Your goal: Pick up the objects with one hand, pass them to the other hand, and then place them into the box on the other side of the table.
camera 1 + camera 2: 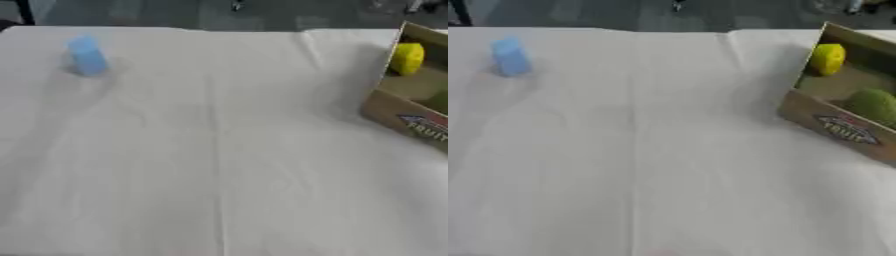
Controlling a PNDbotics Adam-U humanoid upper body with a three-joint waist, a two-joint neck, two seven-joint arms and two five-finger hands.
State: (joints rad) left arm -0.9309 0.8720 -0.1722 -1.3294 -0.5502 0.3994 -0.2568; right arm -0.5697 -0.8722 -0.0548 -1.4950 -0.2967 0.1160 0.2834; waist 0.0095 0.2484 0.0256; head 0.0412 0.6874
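On the far left of the white cloth-covered surface (219,150), the left eye view shows a small light-blue upright block (87,55) standing alone, well apart from the brown cardboard box (402,120) at the right edge; neither hand shows, so their state cannot be told. Judging by this, a new pick is due: the left hand must reach the block. Across in the right eye view, the box holds a yellow round fruit-like object (828,59) and a green round one (874,105).

A big table with a wrinkly white cloth (219,165) fills the room in front. At twelve o'clock, a dark grey floor (623,15) shows.
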